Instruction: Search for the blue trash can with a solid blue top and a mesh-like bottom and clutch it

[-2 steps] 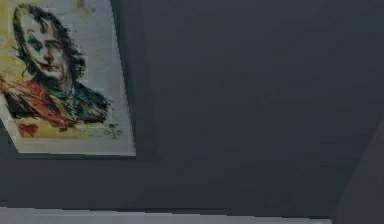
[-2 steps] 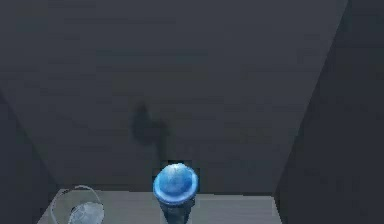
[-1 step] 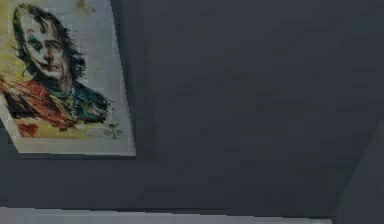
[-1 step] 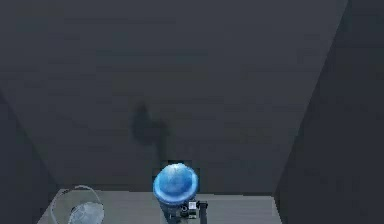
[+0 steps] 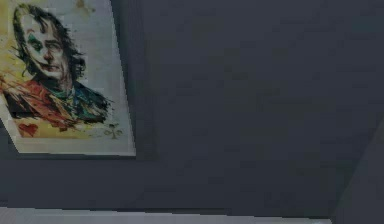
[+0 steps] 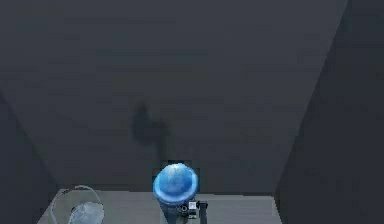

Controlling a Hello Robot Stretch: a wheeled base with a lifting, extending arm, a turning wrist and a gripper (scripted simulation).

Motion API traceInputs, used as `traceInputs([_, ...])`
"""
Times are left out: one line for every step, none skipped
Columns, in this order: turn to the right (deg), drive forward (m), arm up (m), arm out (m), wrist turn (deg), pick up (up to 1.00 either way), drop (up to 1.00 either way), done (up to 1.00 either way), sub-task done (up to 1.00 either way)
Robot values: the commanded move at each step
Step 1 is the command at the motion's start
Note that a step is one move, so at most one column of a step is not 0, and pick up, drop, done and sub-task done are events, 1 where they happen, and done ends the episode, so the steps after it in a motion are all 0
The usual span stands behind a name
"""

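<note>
The can (image 6: 175, 186), near and central, is probably light and stiff; grip its solid top. Gripper (image 6: 191, 208) sits just right of it; I cannot tell its state or hold.

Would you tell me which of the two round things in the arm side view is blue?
The right one, a solid blue dome; the other is a pale wire shape.

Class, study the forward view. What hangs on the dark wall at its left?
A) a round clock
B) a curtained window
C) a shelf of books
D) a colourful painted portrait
D: a colourful painted portrait on a pale ground hangs on the dark wall at the forward view's left.
</note>
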Motion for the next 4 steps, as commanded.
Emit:
traceInputs([0.0, 0.0, 0.0, 0.0, 45.0, 0.0, 0.0, 0.0, 0.0])
traceInputs([0.0, 0.0, 0.0, 0.0, 45.0, 0.0, 0.0, 0.0, 0.0])
traceInputs([0.0, 0.0, 0.0, 0.0, 27.0, 0.0, 0.0, 0.0, 0.0])
traceInputs([0.0, 0.0, 0.0, 0.0, 0.0, 1.0, 0.0, 0.0, 0.0])
